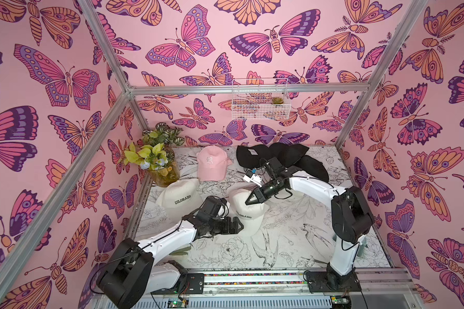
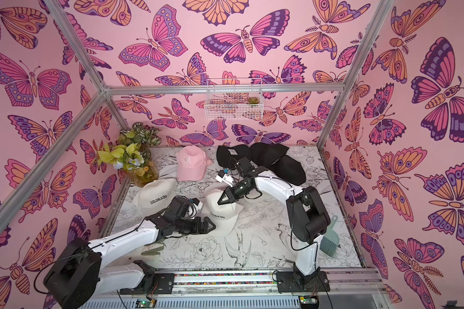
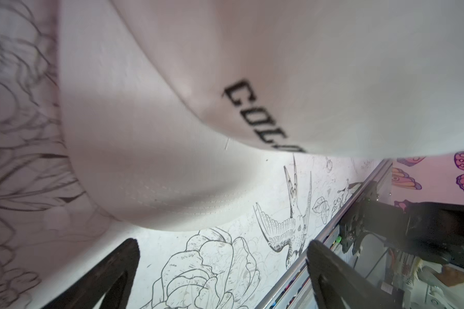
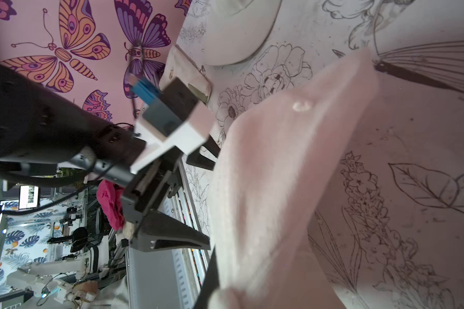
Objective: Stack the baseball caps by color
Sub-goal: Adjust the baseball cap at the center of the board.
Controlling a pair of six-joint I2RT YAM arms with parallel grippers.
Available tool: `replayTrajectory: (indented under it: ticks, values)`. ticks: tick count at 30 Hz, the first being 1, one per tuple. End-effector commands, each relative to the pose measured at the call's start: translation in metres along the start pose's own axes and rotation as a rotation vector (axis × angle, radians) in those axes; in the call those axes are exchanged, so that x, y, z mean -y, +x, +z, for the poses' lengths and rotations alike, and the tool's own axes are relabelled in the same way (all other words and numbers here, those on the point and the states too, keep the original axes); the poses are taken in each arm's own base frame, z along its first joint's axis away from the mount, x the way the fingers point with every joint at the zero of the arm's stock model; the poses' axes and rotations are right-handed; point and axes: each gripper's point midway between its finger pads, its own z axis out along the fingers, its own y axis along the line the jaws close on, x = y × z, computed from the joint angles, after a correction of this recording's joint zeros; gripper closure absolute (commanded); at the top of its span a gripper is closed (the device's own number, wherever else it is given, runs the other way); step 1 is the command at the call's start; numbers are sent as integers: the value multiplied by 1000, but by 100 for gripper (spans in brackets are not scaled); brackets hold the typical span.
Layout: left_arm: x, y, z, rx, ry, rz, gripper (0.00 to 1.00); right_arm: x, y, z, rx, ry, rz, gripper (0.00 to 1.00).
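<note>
Tabletop front open; R gripper pinches cream cap.

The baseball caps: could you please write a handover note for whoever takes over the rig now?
Right gripper: shut, pinching the crown of the centre cream cap.
Left gripper: open, beside that cap's brim.
Second cream cap lies by the vase; pink cap at the back; black caps overlap in a loose heap back right.
Done: no cream stack yet.
To do: set the pinched cap on the other cream cap; tidy the black heap.
</note>
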Motion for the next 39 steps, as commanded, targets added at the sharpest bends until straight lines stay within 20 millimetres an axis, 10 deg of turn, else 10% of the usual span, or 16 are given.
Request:
replayTrajectory:
  ticks: [1,10,25,32,39]
  values:
    - [-11,-16,-15,55,-102,7,0,8,12,-6,-73,26,-102,100]
    - [-39,-64,-25,233,-229,-156,0,30,40,-11,-372,-11,-191,100]
    - [-57,-79,-32,327,-169,-309,0,87,-29,-18,-367,180,-243,100]
    - [-74,-97,-45,400,-173,-398,0,77,-38,-22,-315,189,-216,54]
    - [-82,-111,-53,451,-176,-417,0,79,-100,-47,49,387,-108,1]
